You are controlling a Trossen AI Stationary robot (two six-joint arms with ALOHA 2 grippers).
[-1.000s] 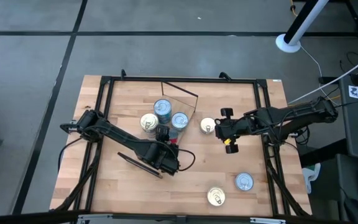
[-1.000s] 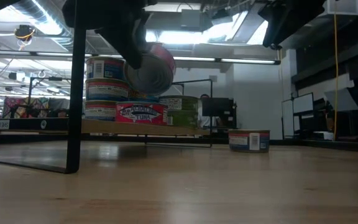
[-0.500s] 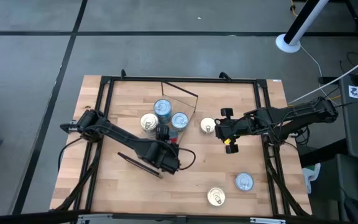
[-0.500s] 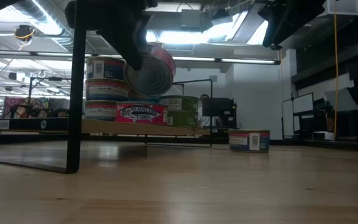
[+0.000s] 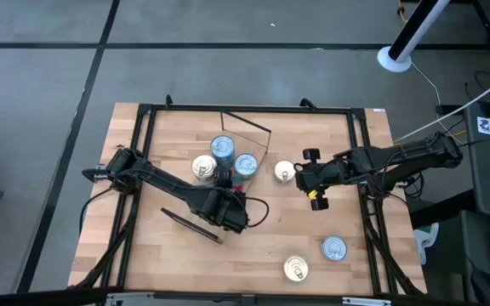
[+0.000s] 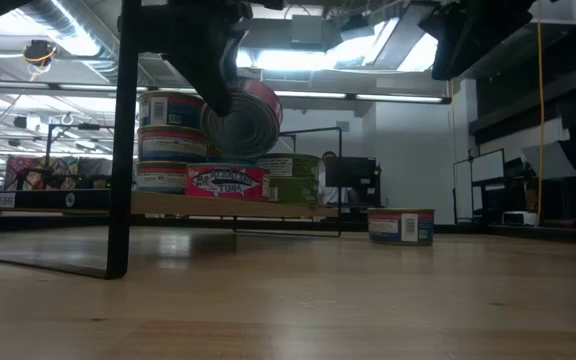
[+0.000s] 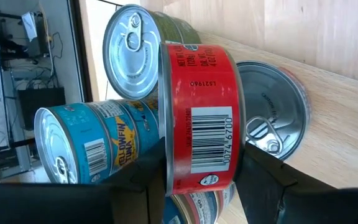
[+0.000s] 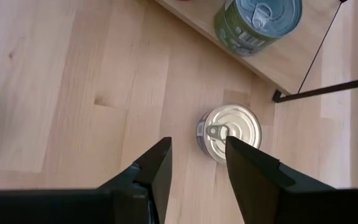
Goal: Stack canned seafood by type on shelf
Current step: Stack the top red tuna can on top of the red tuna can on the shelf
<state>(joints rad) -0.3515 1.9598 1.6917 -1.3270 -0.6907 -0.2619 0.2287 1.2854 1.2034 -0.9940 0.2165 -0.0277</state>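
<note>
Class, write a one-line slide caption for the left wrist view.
Left pincer grips a red-labelled can on its side, near the blue tuna can.

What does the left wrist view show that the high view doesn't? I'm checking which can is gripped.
Only the left wrist view shows the red-labelled can, barcode outward, clamped between the left gripper fingers. Only the high view shows the right gripper over a lone can and two cans near the front edge. Both show the blue-labelled cans on the shelf.

From here I see bright ceiling strip lights [image 6: 368, 97] glaring in the low view, leaving the arms silhouetted; overhead, my view is evenly lit with soft shadows and stays sharp.
</note>
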